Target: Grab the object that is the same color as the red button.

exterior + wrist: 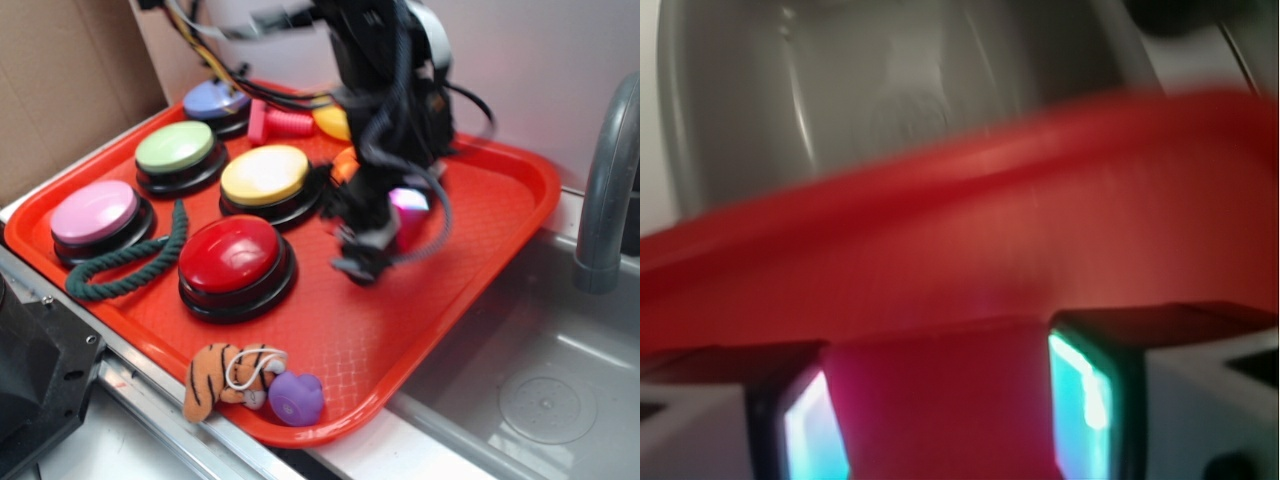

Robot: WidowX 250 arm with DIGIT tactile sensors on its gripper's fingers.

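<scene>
Red fills the gap between your pincer's (940, 400) lit pads in the wrist view: a matte red block (940, 400) sits squarely there, touching both, so you appear to be clamped on the red wedge the task asks for, the one matching the red button (236, 262). Judging by the tray (960, 260) rim sweeping across that view at a tilt and the sink (840, 110) beyond it, you are in the grasp-and-lift step, with the block probably already clear of the tray floor, though the blur makes that hard to confirm.

Your next move calls for little more than keeping the squeeze firm and raising straight up, well away from the yellow button (266, 178) just beside the arm and the cables hanging around it.

From the exterior view you get only a blurred check on the grip. The arm is smeared by motion and stands in front of the pincer, but part of the block shows low down on it, looking pinkish in the glow. The wedge's sloped face cannot be made out in the wrist view either, since its lower part is cut off by the frame edge.
</scene>
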